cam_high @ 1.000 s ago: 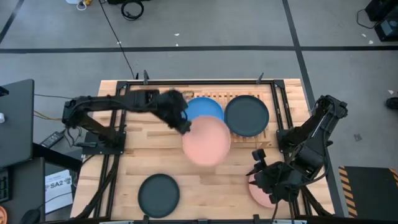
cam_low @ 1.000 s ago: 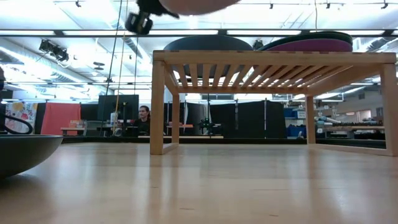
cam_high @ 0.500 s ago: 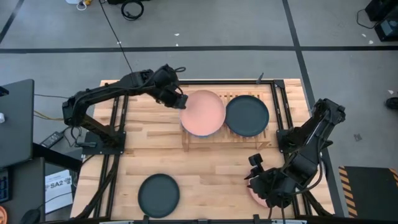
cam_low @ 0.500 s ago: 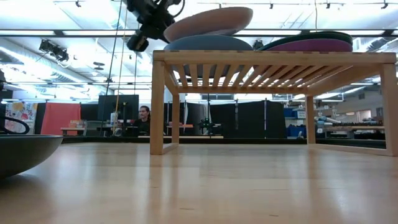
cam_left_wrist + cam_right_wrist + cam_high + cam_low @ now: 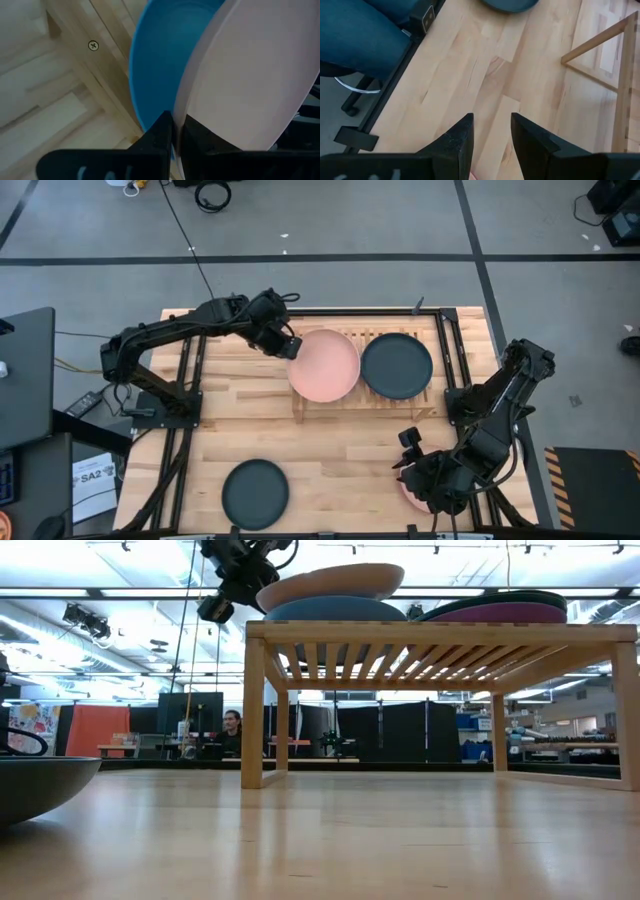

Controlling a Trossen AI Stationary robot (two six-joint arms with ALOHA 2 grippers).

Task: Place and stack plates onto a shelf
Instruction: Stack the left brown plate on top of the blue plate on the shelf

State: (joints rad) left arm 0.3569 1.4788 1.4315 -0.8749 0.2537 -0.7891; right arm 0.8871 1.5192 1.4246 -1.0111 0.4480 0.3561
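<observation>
High view: table [image 5: 210, 430] carrying the shelf [image 5: 312, 408] toward its far edge, with two piles on the slats; on the left pile a salmon pink plate [image 5: 324, 365] above the bright blue plate [image 5: 160, 60], on the right pile a charcoal black plate [image 5: 397, 365] above a purple one [image 5: 500, 613], as the low view shows; so most of the stacking looks done; left to do, by the look of it, one dark plate [image 5: 255, 492] near the front left of the table and a pink plate [image 5: 408, 488] at the front right, half hidden under the right arm.

Left gripper [image 5: 290, 348] at the far-left rim of the salmon plate, fingers [image 5: 162, 131] pinched shut on that rim; plate almost level, just over the blue one, not clearly released; right gripper [image 5: 491, 131] well above the front right of the table, fingers partly apart and holding nothing visible.

Against a second ago: salmon plate then out in front of the shelf and blurred, now carried back and lowered flat over the blue plate; right arm shifted only slightly.
</observation>
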